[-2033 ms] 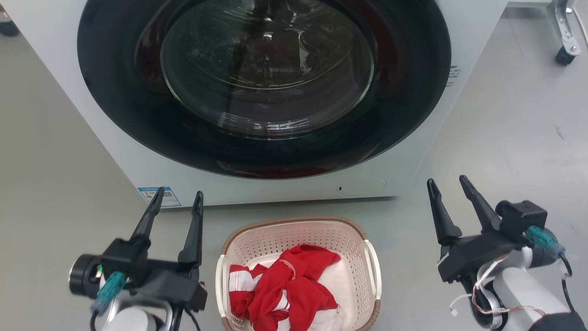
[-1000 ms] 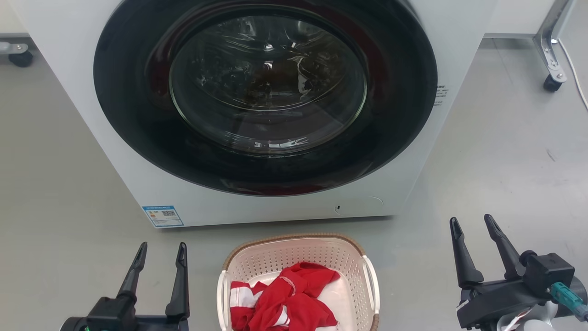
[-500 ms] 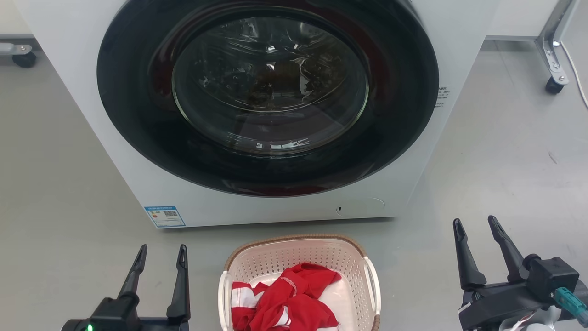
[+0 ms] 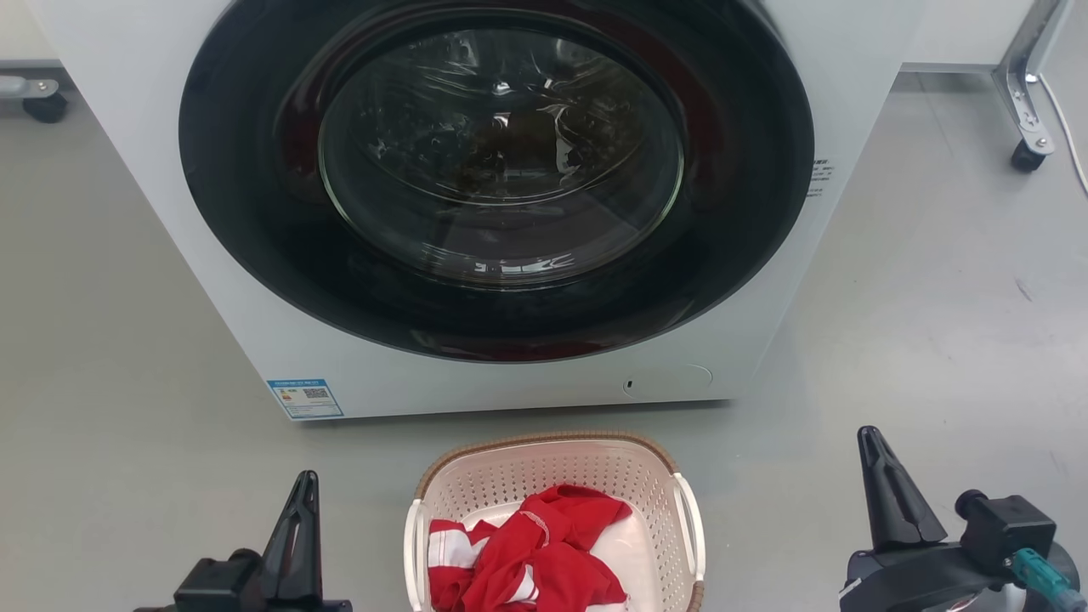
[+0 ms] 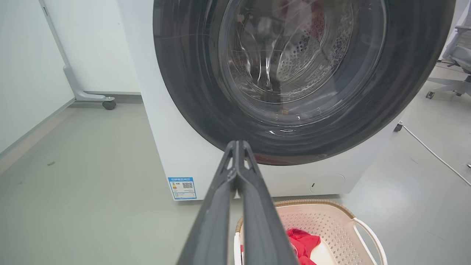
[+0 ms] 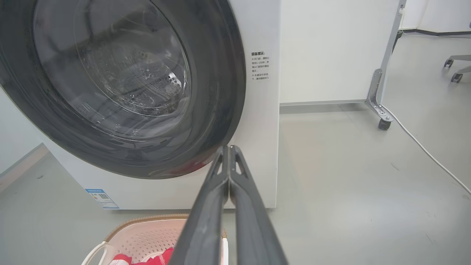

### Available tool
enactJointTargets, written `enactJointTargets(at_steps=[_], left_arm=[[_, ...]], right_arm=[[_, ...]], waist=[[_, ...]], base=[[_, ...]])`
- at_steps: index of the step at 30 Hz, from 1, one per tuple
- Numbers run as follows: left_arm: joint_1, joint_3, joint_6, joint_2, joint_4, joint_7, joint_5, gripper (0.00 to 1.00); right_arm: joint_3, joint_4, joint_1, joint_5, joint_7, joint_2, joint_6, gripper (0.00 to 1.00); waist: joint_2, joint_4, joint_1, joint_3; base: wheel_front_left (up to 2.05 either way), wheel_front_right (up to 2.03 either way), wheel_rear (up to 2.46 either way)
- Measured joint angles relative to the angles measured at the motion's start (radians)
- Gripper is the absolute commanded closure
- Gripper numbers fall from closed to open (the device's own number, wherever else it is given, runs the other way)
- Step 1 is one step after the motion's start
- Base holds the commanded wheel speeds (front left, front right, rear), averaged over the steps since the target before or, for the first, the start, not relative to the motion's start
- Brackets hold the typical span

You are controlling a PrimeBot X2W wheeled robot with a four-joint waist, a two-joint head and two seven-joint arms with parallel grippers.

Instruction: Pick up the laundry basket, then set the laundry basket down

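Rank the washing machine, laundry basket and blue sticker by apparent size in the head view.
Largest: washing machine.
Next: laundry basket, though the frame's bottom edge cuts it off.
Smallest: blue sticker.

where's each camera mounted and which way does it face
Head view: on the head, facing forward and down at the washing machine and laundry basket; left pincer lower left, right pincer lower right, both shut.
Left wrist view: on the left wrist, looking along its closed fingers at the machine's door.
Right wrist view: on the right wrist, along its closed fingers at the door.
Shared: all three show machine and basket.
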Motion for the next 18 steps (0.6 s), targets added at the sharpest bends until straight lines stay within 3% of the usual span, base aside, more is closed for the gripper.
enactJointTargets(at_steps=[18], left_arm=[[-0.005, 0.054, -0.044, -0.019, 0.035, 0.053, -0.219, 1.00]], right_arm=[[-0.090, 0.017, 0.000, 0.197, 0.071, 0.039, 0.042, 1.00]], waist=[[0.0000, -0.005, 0.0000, -0.018]], base=[[0.00, 0.00, 0.00]])
